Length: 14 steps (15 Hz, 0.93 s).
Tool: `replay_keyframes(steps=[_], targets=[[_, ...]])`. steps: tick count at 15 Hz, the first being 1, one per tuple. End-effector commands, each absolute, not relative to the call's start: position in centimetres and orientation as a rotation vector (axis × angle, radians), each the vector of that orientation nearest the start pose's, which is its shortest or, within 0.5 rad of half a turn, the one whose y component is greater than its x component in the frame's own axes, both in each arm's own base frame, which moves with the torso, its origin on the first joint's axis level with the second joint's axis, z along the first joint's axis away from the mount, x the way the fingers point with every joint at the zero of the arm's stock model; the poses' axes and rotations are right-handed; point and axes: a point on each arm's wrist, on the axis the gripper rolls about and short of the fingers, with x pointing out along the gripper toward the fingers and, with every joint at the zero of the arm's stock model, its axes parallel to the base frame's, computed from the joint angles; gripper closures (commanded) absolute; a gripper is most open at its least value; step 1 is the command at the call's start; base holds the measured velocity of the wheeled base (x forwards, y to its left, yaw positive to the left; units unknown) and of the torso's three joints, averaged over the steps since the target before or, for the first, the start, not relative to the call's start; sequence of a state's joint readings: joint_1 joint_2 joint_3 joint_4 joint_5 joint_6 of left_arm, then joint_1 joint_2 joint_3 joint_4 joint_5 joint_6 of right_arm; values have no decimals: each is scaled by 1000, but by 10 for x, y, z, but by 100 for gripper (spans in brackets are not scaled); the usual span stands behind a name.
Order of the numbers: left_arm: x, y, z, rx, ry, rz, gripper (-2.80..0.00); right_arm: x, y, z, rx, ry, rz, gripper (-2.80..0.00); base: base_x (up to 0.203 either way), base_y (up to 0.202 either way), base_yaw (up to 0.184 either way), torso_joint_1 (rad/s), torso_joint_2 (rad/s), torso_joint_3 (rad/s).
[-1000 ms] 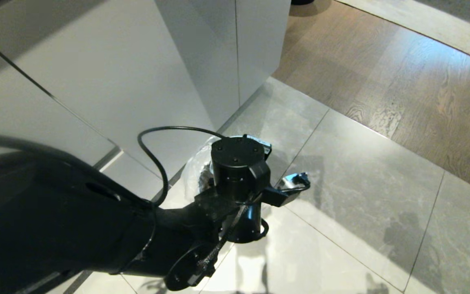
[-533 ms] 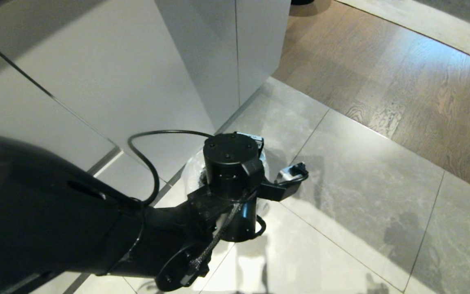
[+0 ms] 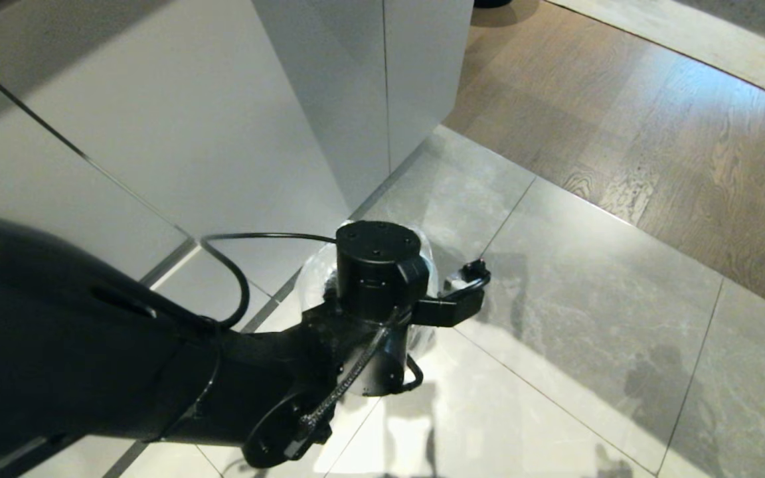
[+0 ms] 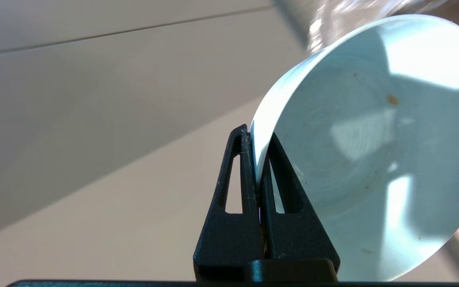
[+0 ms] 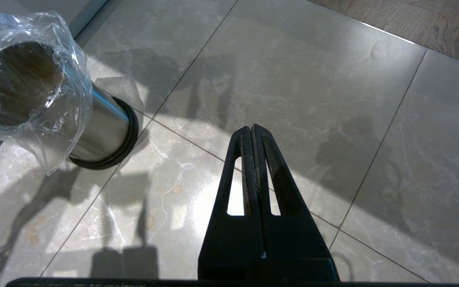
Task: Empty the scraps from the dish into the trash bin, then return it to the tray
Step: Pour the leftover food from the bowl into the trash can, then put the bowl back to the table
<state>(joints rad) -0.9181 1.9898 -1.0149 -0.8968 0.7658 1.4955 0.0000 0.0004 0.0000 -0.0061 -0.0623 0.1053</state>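
Left gripper (image 4: 258, 159): black fingers pinched shut on the rim of the small round pale-blue dish (image 4: 373, 159), which is tipped up on edge. I judge the tilt is there so its contents slide out.
Dish inside: smooth and nearly bare, only a few tiny orange specks (image 4: 392, 99); no strips or chunks show, so the emptying looks done or nearly done.
Left arm (image 3: 223, 372): bulky and black in the head view, reaching out over the bin and hiding most of it.
Trash bin (image 5: 94, 119): small, round, shiny metal, lined with a crinkled clear plastic bag (image 5: 66, 95) folded over its rim; it stands on the grey stone floor (image 5: 293, 79) just beside a white cabinet (image 3: 223, 119).
Right gripper (image 5: 252, 137): fingers pressed together, holding nothing, idle above the floor, apart from the bin.
Tray: not in view; the return step is not yet done.
Far side: brown wooden flooring (image 3: 655, 133).
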Motion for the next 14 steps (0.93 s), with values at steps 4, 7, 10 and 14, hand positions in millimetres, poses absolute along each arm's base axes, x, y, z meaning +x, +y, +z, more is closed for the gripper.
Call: replay_keyframes(steps=[4, 7, 10, 14], targets=[[263, -267, 178, 1452, -109, -233, 0, -23, -1, 76, 106, -8, -63, 0, 0, 0, 0, 0, 0, 0], [273, -256, 184, 1384, -129, -247, 0, -23, -1, 76, 106, -8, -63, 0, 0, 0, 0, 0, 0, 0], [278, -249, 180, 1242, -86, -303, 0, -23, -1, 76, 106, -8, -63, 0, 0, 0, 0, 0, 0, 0], [282, -241, 176, 1039, -27, -387, 0, -23, -1, 76, 106, -9, -63, 0, 0, 0, 0, 0, 0, 0]])
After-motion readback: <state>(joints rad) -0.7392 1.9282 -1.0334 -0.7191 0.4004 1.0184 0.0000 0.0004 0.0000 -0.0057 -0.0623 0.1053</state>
